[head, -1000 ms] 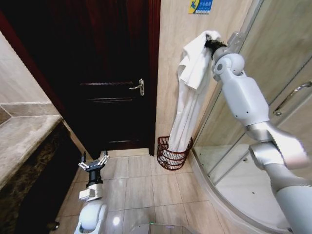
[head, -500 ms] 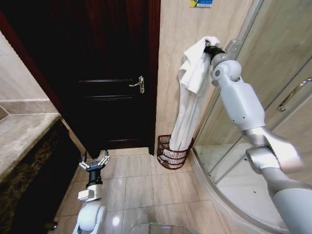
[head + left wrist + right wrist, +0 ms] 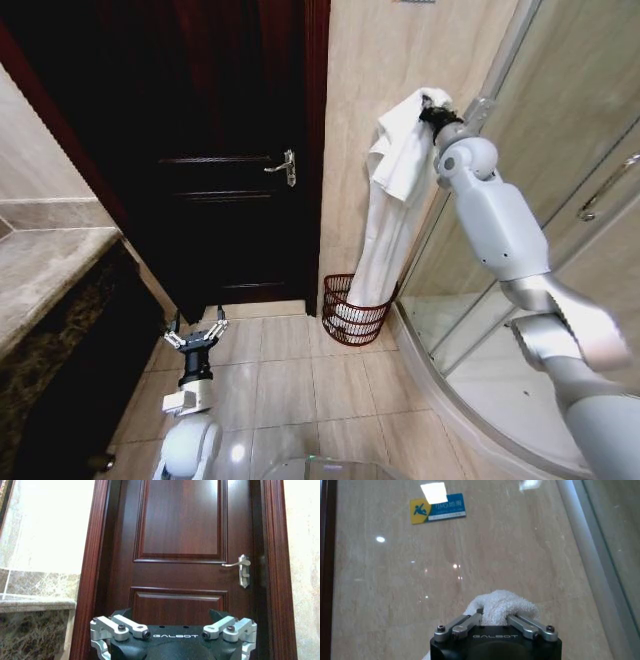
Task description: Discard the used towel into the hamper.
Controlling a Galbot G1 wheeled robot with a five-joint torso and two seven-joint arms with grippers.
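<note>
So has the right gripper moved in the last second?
Yes. The right gripper, shut on the towel, has come down towards the height of the door handle, above the hamper.

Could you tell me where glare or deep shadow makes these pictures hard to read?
Head view: the door is so dark its panels barely show, while the towel and hamper are clearly lit. Left wrist view: the wall beside the door is washed out to near white. Right wrist view: bright lamp reflections spot the wall, one covering part of the sign.
</note>
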